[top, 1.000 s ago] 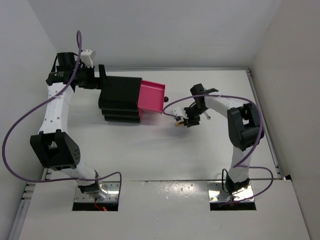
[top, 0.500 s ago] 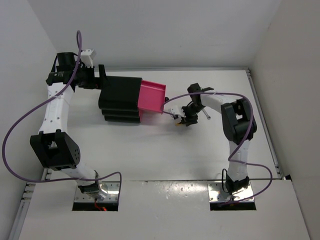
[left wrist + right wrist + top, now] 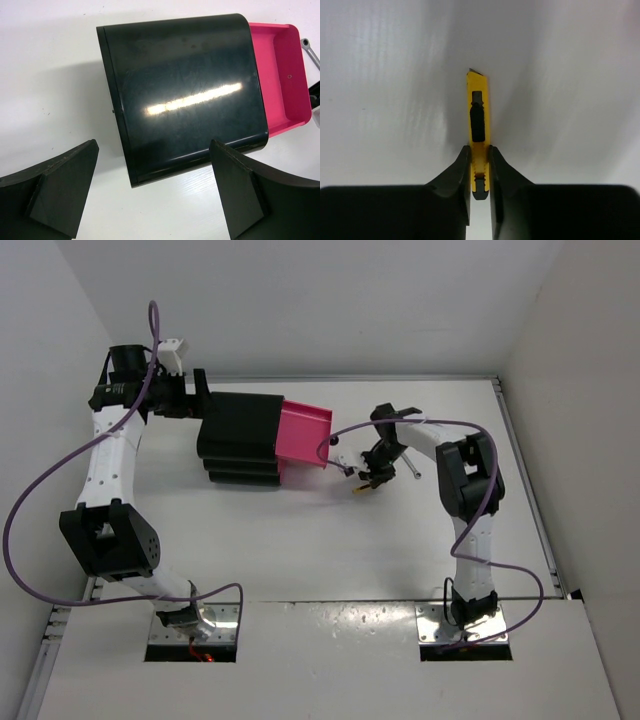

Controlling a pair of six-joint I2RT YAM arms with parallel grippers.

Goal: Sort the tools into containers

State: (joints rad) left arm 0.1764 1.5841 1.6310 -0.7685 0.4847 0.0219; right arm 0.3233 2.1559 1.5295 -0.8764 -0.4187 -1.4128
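The slim yellow-and-black tool [image 3: 477, 117] has a black slider along its middle and a ridged strip near its rear end. Whether it bears any print cannot be told from these views, and the black cabinet [image 3: 185, 95] shows only a glossy, plain top. The right gripper [image 3: 479, 167] pinches the tool by its rear end. Its two black fingers [image 3: 454, 182] are drawn close, with just the thin yellow body between them, and the pointed tip juts straight out from the wrist over the white table [image 3: 380, 100]. Seen from above, the tool is just to the right of the open pink drawer [image 3: 303, 433] and a little nearer than its round black knob [image 3: 337, 438]. That drawer is the top one, pulled out of the cabinet toward the right arm. A thin silver rod [image 3: 413, 473] lies on the table just right of the right gripper. The left gripper [image 3: 154, 150] is at the cabinet's far-left end with its fingers [image 3: 65, 185] spread wide and nothing between them. Whether either finger touches the cabinet's wall cannot be told.
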